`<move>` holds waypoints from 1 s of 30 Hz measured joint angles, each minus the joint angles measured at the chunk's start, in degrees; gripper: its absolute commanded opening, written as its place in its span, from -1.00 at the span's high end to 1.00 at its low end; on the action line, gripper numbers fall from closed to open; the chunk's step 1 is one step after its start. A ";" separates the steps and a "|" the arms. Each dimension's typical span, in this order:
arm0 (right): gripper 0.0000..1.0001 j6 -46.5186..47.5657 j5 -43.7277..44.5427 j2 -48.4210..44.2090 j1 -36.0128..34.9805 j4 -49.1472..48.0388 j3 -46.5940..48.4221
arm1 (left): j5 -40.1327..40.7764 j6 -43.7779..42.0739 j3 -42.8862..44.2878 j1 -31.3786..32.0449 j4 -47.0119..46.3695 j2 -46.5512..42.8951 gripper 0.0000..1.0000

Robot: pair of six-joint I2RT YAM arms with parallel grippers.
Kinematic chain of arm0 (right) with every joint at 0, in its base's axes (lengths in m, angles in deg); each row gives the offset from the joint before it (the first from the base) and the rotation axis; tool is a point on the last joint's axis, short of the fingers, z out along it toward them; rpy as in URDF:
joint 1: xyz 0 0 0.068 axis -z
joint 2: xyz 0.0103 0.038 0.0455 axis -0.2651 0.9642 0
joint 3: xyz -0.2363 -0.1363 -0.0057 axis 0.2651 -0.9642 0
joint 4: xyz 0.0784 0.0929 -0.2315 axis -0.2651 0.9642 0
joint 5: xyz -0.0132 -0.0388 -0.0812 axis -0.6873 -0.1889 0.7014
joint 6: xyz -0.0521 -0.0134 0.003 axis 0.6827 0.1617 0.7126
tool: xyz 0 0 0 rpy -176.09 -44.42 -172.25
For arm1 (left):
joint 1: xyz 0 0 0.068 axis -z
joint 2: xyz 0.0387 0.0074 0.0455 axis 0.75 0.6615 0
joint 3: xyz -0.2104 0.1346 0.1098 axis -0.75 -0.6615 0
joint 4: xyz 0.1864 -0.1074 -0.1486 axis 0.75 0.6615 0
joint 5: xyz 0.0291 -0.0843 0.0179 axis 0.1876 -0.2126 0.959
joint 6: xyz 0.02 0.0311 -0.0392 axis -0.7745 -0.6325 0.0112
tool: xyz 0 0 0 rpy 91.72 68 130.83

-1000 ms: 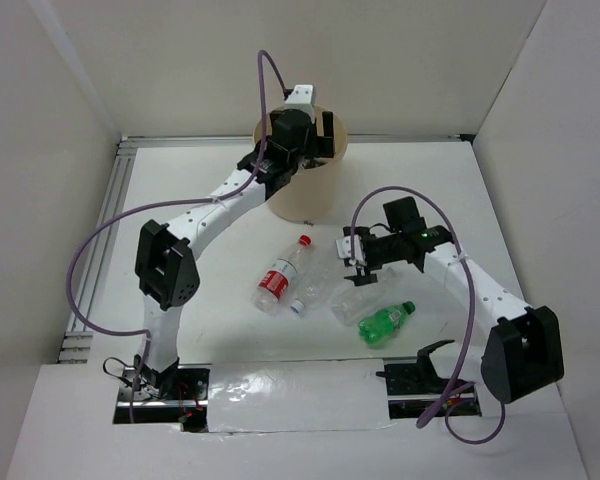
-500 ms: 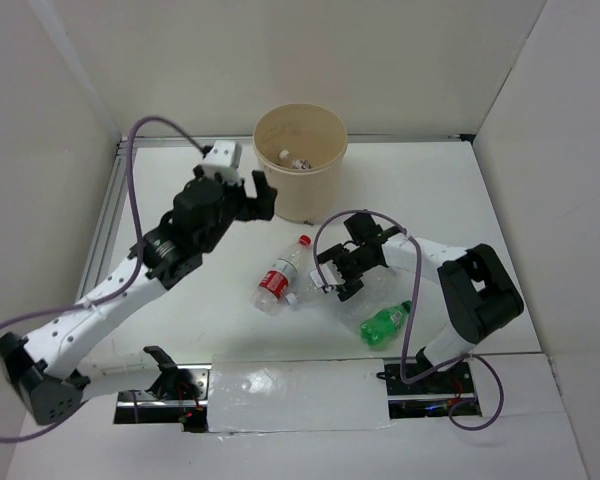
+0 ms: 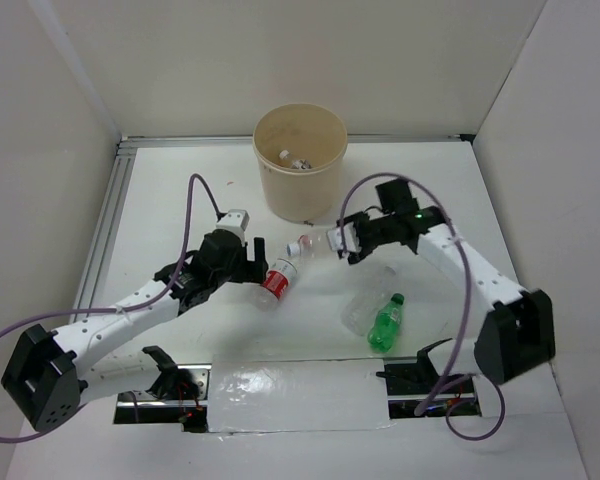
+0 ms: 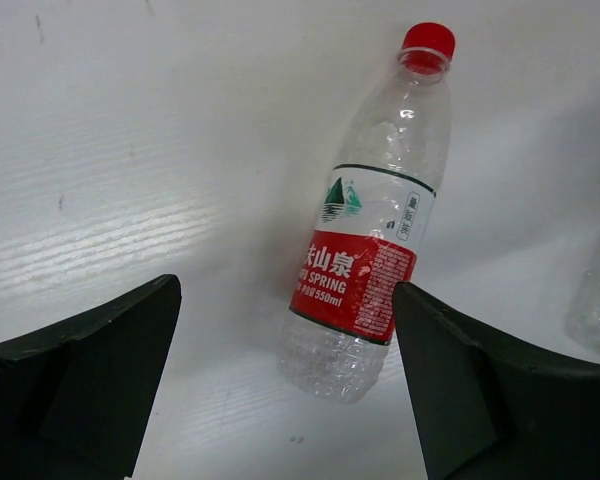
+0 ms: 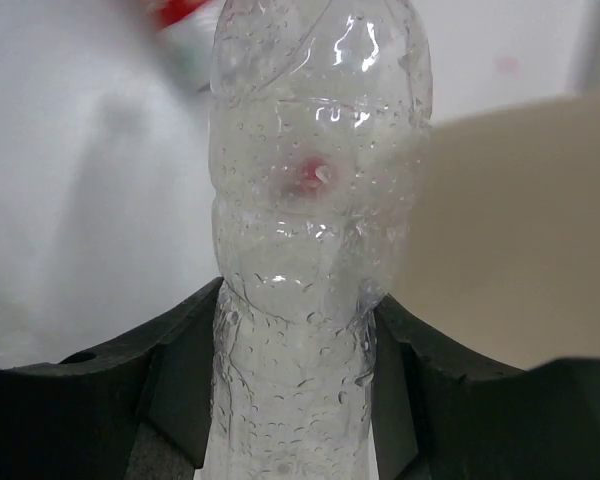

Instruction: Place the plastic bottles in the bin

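The beige bin (image 3: pixel 267 187) stands at the back centre with small bottles lying inside it. My left gripper (image 3: pixel 256 268) is open and low over a clear bottle with a red label (image 3: pixel 277 281). In the left wrist view this red-capped bottle (image 4: pixel 368 262) lies on the table between and beyond my fingers (image 4: pixel 100 370), untouched; the gripper (image 4: pixel 285 400) is empty. My right gripper (image 3: pixel 348 242) is shut on a clear label-less bottle (image 3: pixel 318 243), held off the table in front of the bin. The right wrist view shows that bottle (image 5: pixel 310 230) squeezed between the gripper's (image 5: pixel 292 390) jaws, with the bin's wall (image 5: pixel 525 220) to its right.
A green bottle (image 3: pixel 385 322) and a crumpled clear bottle (image 3: pixel 358 307) lie on the table front right, below my right arm. White walls close in the table on the left, back and right. A metal rail (image 3: pixel 105 240) runs along the left edge.
My left arm has swung down from beside the bin to the red-labelled bottle. My right gripper has lifted the clear bottle off the table and carried it back toward the bin.
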 measured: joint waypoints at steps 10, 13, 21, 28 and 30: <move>0.36 -35.93 -7.13 -2.58 5.49 -23.91 21.75 | -8.37 -1.90 0.00 -1.27 -4.85 4.26 -0.99; 0.20 -44.65 -7.10 8.20 5.33 -29.66 33.73 | -9.75 -3.06 0.00 -1.27 -6.23 7.32 -0.99; -0.96 -56.39 -9.18 32.76 5.44 -27.91 55.76 | -11.26 -4.50 0.24 -0.70 -10.08 16.15 -0.95; -0.98 -63.60 -11.50 31.78 7.87 -25.94 54.38 | -11.47 -5.90 4.85 1.64 -10.82 24.37 0.43; -0.98 -65.40 -11.87 29.00 9.92 -25.70 52.39 | -11.41 -6.23 5.99 2.23 -10.58 25.00 0.70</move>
